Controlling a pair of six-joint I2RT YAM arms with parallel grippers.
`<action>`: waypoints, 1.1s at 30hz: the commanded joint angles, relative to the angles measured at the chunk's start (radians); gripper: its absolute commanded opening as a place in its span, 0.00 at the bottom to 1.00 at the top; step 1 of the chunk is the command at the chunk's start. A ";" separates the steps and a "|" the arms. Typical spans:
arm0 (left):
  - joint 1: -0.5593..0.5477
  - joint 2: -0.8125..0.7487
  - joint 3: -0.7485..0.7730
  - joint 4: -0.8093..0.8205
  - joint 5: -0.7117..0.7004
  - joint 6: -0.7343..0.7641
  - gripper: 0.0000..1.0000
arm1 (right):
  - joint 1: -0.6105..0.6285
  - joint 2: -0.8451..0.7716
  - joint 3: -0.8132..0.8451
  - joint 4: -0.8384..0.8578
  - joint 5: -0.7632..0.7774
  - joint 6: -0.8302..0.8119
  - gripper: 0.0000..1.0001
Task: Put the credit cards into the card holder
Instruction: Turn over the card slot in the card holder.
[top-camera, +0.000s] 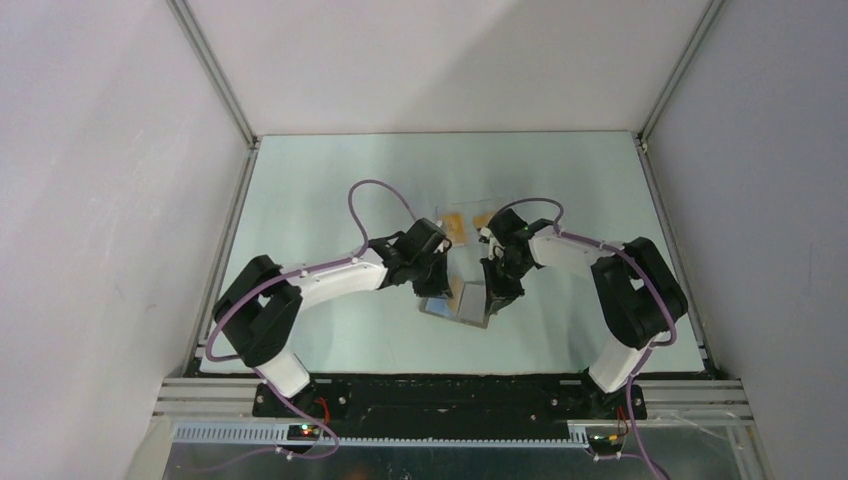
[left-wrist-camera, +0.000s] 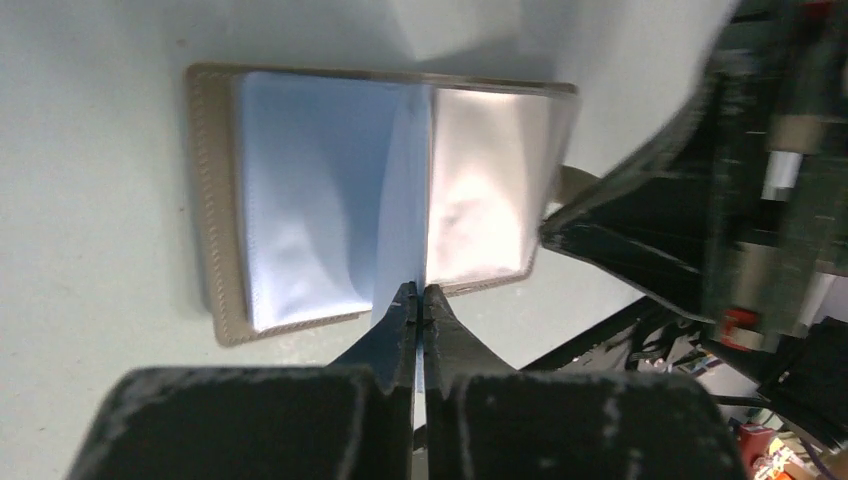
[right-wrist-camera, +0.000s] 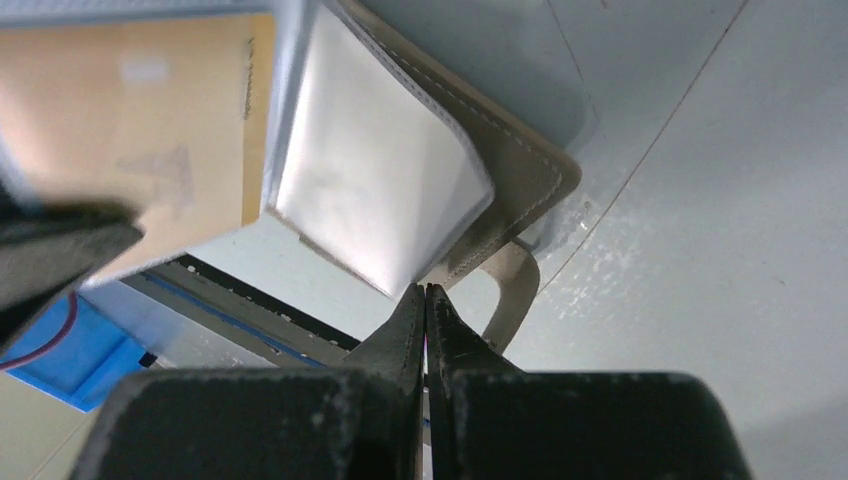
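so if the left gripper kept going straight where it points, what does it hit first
the open card holder: the left gripper has its shut fingers at the middle clear sleeve, apparently pinching it

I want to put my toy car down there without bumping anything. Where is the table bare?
Bare: the far strip of table behind the credit cards, and the near strip before the arms' bases. Crowded: the middle, where left pincer and right pincer meet at the card holder.
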 joint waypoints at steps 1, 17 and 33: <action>-0.031 0.008 0.095 -0.019 -0.008 0.024 0.05 | 0.002 0.037 -0.001 0.026 -0.003 -0.011 0.00; -0.068 0.129 0.169 -0.018 0.116 0.003 0.48 | -0.024 -0.001 -0.020 0.040 -0.036 -0.004 0.00; -0.064 0.012 0.114 -0.081 -0.102 0.015 0.46 | -0.050 -0.124 -0.019 0.023 -0.071 0.017 0.00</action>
